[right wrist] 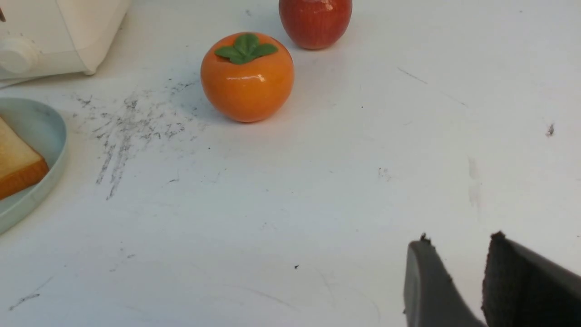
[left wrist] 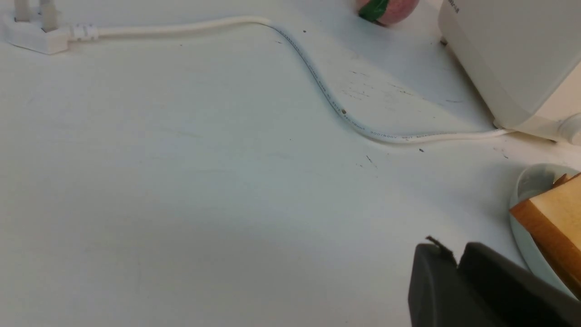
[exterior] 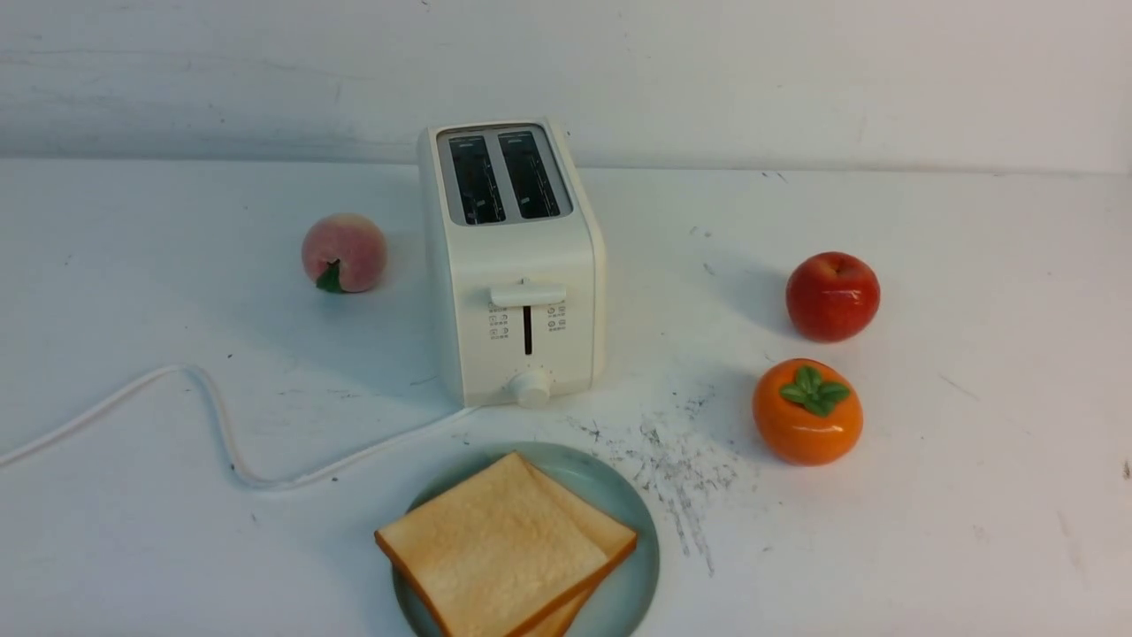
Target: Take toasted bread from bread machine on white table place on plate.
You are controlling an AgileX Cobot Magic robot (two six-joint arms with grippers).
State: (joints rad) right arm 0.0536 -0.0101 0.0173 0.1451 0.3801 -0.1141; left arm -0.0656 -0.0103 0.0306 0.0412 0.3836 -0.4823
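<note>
Both toast slices (exterior: 504, 553) are sitting stacked on the plate (exterior: 632, 522), lower centre; toaster (exterior: 513, 257) slots are showing empty. Left gripper (left wrist: 456, 259) is nearly together, right gripper (right wrist: 458, 254) is apart — both holding nothing. Judging it done — just be retreating clear of the plate.

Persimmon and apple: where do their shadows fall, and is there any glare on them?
Front view: soft shadows fall to the left of the apple and the persimmon. Right wrist view: a small white glare streak sits on the persimmon.
</note>
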